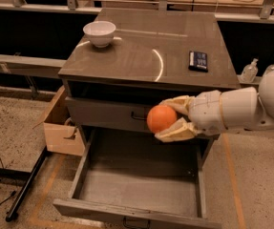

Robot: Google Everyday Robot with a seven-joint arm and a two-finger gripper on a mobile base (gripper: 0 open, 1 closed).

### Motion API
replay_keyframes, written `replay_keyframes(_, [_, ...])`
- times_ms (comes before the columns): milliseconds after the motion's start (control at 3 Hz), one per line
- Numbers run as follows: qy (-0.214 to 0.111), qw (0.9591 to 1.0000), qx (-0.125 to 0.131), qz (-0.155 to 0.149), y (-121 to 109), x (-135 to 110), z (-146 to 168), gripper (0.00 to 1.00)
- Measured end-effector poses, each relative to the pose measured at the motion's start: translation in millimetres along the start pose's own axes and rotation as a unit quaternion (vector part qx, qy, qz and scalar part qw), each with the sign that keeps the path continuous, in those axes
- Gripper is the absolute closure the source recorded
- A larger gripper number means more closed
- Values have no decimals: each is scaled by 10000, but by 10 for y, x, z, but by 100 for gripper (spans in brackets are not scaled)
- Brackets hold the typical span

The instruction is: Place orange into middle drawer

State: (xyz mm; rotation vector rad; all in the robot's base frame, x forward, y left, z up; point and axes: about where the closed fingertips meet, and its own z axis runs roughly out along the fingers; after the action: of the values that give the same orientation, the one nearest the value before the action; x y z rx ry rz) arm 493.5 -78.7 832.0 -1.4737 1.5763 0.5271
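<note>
— Seen the orange (158, 118)?
— Clamped fast in the gripper (164, 120), one finger over, one under, cradled so against rolling out. Hanging above the middle drawer (136, 191), over its rear right part, clear of the floor.
— Why pulled out so far?
— To bare the flat floor for a set-down from above. Probably worth lowering before letting go, to spare a bounce off the low walls.
— And the white bowl (99, 33)?
— Sitting up on the tabletop, out of the way.
</note>
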Motion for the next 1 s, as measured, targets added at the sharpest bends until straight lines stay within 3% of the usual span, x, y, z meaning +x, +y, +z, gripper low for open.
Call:
replay_keyframes(667, [544, 9970, -237, -496, 478, 712, 1036, 100])
replay_keyframes(1000, [549, 9970, -225, -494, 474, 738, 1057, 100])
